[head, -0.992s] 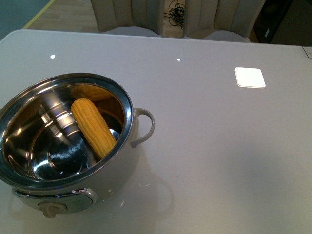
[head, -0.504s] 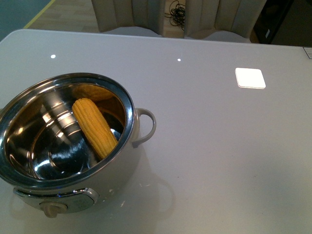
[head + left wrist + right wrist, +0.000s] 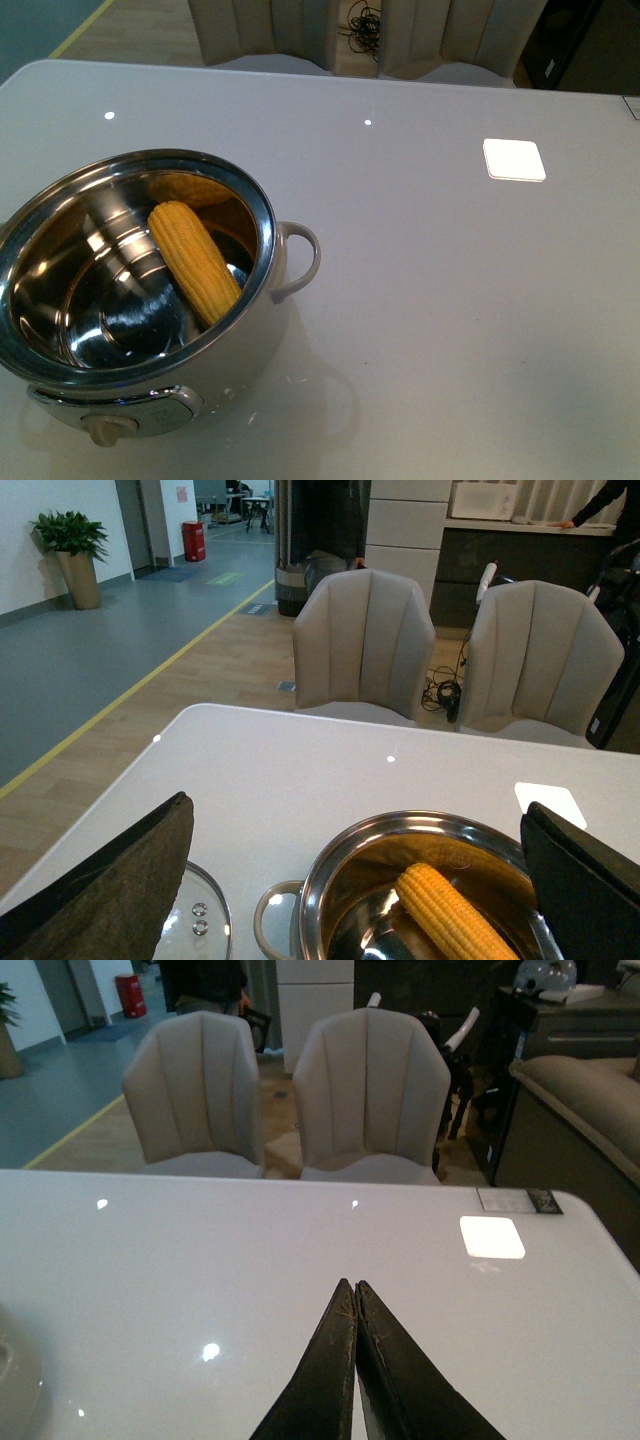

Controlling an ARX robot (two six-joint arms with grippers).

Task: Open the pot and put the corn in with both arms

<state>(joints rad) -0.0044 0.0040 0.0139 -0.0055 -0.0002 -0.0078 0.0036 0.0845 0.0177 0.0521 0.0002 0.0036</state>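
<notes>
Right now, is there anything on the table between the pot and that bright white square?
Nothing: in the front view only bare table separates the pot from the white square.

Two beige chairs [image 3: 365,640] behind white table [image 3: 450,300]

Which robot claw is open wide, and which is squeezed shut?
The left claw is open wide, with nothing between its fingers. The right claw is shut, tips touching.

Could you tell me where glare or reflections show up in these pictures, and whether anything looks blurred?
Front view: ceiling lights glare as a bright square and small dots on the glossy table; the pot mirrors the corn on its steel wall. Left wrist view: the left claw fingers are close and soft-edged; the glass lid glints. Right wrist view: similar glare spots beyond the right claw.
</notes>
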